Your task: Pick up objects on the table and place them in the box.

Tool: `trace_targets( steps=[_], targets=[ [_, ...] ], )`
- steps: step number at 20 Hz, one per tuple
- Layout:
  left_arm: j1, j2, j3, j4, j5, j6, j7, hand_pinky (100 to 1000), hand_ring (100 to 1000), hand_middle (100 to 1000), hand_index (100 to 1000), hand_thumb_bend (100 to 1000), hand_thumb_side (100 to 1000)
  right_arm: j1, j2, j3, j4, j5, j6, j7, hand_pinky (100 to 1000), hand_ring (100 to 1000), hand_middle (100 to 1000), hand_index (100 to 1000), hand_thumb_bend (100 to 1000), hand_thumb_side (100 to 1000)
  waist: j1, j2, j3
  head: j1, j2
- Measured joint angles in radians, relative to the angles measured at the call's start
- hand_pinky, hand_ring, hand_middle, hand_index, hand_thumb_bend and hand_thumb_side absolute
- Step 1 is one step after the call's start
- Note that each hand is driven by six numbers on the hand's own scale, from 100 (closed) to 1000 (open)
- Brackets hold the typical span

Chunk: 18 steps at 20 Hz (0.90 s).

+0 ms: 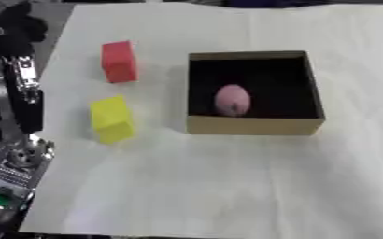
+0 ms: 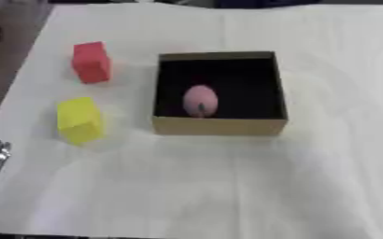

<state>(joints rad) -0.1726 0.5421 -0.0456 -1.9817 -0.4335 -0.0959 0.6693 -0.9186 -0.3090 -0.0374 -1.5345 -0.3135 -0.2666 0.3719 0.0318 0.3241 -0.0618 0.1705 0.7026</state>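
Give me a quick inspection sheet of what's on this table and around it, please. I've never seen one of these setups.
Surface: white table covering, creased, otherwise bare toward the near edge.
Job's things: open cardboard box with a dark inside; pink egg-shaped object already lying in it; red block and yellow block on the table left of the box, apart from it and from each other.
Clutter: nothing seen.
Robot hand: neither robot hand can be made out; only part of the black and silver left arm shows at the left edge.
Cables: nothing seen.
Surroundings: dark shapes past the far edge, too unclear to name.
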Motion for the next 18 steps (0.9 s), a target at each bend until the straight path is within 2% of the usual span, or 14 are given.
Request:
trace_targets(
  steps=[4,8,13,18],
  targets=[
    [0.035,0.137,-0.012,0.0,-0.062,0.115,-0.07,650,679,636,855,132,1000,0.004,-0.006,-0.005,-0.009,-0.002,0.007,0.0,956,850,658,779,100,757,0.006,0.0,-0.001,0.0,0.0],
    [0.051,0.258,-0.029,0.0,-0.117,0.21,-0.194,685,728,682,884,181,1000,0.004,-0.006,-0.005,-0.012,-0.002,0.01,-0.002,957,851,660,779,100,757,0.005,0.0,-0.003,-0.001,0.0],
    [0.051,0.387,-0.054,-0.002,-0.141,0.262,-0.397,715,767,723,903,233,1000,0.004,-0.006,-0.005,-0.012,0.003,0.012,-0.004,959,851,660,777,100,756,0.006,0.0,-0.005,-0.005,0.0],
    [0.01,0.486,-0.088,-0.003,-0.139,0.285,-0.61,740,797,750,919,406,1000,0.004,-0.006,-0.005,-0.012,0.008,0.012,-0.004,959,851,660,776,100,754,0.01,-0.001,-0.007,-0.006,0.0]
  ],
)
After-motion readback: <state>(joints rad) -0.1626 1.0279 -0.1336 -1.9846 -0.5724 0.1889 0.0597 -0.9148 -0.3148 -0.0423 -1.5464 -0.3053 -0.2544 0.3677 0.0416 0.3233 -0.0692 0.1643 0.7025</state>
